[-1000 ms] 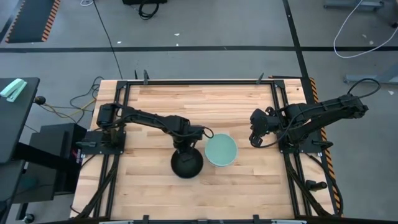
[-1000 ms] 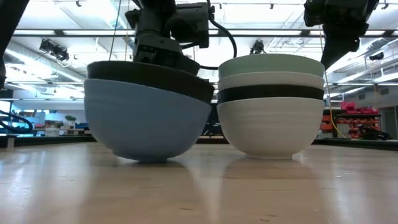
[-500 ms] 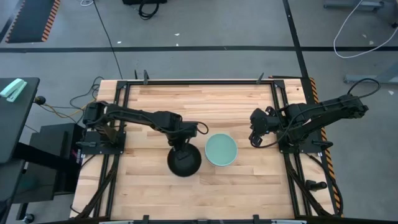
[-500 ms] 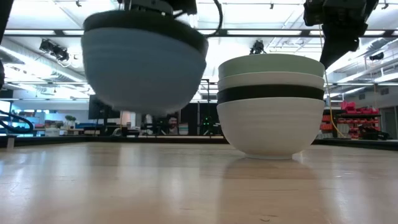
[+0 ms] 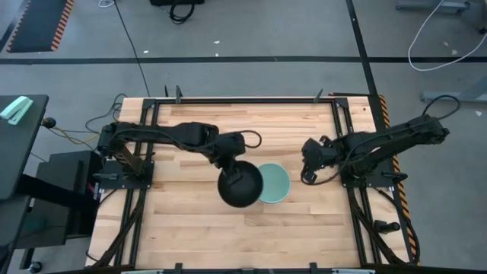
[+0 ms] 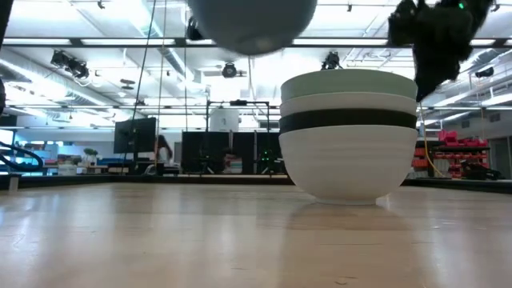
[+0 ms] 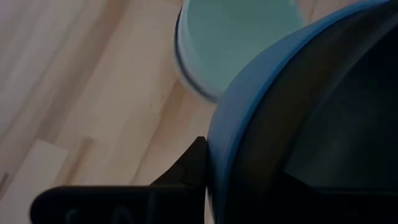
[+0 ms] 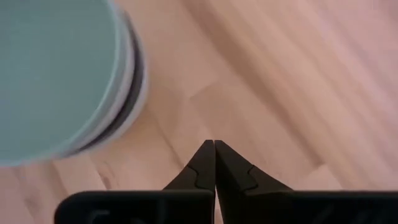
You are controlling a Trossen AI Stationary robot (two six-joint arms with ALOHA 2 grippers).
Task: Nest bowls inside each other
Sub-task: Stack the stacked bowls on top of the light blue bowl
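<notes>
The left gripper (image 5: 228,160) held the blue bowl (image 7: 298,118), with a black bowl (image 5: 240,185) inside it, up in the air just left of the stack. The stack's top was the mint green bowl (image 5: 272,183). A good next move was to line it up over the stack and lower it slowly. The right gripper (image 8: 214,163), pinched shut, was moving above the worktop on the right (image 5: 289,228).
</notes>
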